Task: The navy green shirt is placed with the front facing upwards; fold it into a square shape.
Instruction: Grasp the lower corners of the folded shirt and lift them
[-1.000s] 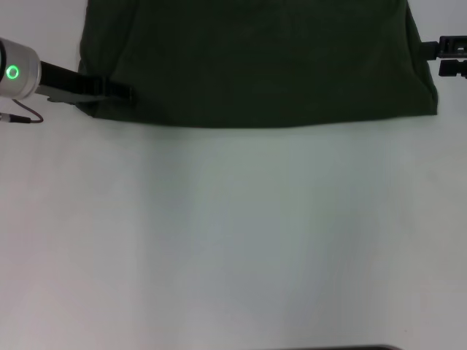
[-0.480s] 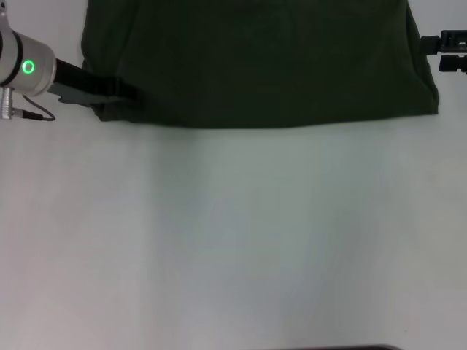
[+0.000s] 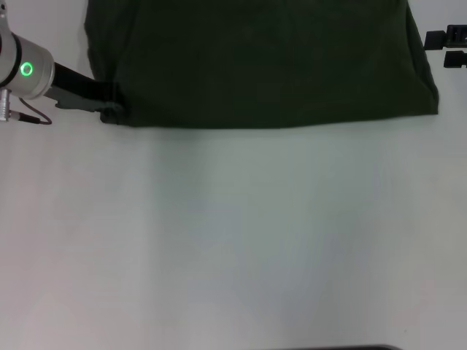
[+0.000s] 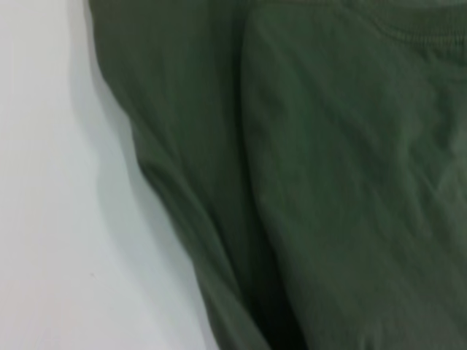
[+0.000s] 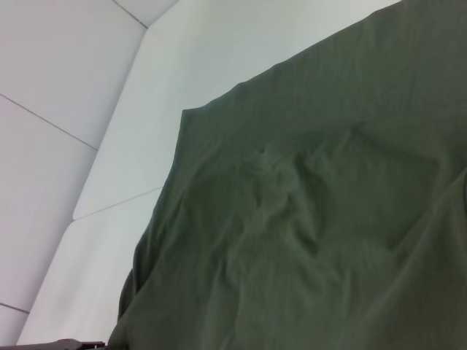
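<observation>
The navy green shirt (image 3: 263, 62) lies spread on the white table (image 3: 233, 233), filling the far part of the head view with its plain dark fabric up and its near edge running straight across. The left gripper (image 3: 109, 102) reaches in from the shirt's left side, its dark tip meeting the shirt's near-left corner, where the cloth bunches slightly; whether the fingers are closed on the fabric cannot be told. The left wrist view shows only folds of green cloth beside bare table. The right gripper (image 3: 446, 47) sits just off the shirt's right edge, apart from the cloth, and its fingers are open. The right wrist view shows the shirt lying rumpled on the table.
</observation>
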Available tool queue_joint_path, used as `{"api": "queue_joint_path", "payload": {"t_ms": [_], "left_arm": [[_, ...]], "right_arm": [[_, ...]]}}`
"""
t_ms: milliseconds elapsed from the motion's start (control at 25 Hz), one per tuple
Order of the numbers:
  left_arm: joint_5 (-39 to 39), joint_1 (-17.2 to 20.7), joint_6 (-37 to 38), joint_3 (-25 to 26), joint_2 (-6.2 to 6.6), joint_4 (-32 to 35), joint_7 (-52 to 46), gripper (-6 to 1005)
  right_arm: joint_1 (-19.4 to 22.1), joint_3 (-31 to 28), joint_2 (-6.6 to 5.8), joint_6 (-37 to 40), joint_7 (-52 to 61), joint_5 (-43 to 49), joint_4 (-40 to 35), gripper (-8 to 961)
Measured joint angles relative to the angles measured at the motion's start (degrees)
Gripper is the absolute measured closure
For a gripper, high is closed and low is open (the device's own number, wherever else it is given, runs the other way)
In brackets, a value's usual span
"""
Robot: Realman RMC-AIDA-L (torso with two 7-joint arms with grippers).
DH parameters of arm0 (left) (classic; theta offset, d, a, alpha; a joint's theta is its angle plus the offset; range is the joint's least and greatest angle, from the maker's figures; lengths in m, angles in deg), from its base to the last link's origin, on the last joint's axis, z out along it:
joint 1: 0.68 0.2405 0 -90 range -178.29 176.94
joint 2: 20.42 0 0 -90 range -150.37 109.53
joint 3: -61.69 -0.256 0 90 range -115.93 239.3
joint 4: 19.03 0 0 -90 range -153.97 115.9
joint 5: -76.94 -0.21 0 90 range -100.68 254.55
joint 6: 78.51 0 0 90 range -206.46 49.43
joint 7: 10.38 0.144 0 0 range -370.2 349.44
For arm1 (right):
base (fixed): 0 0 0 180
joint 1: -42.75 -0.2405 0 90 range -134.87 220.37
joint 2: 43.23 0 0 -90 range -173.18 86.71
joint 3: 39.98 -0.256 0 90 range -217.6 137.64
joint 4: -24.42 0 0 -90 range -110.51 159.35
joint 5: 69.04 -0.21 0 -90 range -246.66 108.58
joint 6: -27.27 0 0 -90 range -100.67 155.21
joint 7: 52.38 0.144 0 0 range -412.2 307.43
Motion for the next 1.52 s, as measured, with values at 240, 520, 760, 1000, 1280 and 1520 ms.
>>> {"api": "queue_joint_path", "payload": {"t_ms": [240,520,760,1000,1280,1520], "left_arm": [[0.69,-0.31,4.68,2.50,0.69,-1.01,0.70,891],[0.67,-1.02,9.12,6.76,1.93,-1.29,0.92,967],[0.34,-1.34,9.08,6.67,1.83,-1.16,0.82,967],[0.33,-1.46,8.85,6.77,1.73,-1.46,0.57,967],[0.29,-1.49,8.36,6.82,1.60,-1.57,0.52,967],[0.30,-1.49,8.07,6.81,1.61,-1.42,0.52,967]], "right_arm": [[0.14,0.93,-1.37,-0.25,0.92,3.93,0.00,87],[0.04,1.36,-1.94,-6.08,-2.21,11.53,0.22,87],[-1.46,2.44,-0.29,-13.17,-2.73,11.99,3.11,87],[-4.23,4.69,-0.55,-18.78,-1.90,13.21,10.68,87],[-5.61,4.86,-0.47,-20.63,-0.66,14.67,12.42,88],[-5.76,5.12,0.44,-22.74,-1.35,14.65,12.56,87]]}}
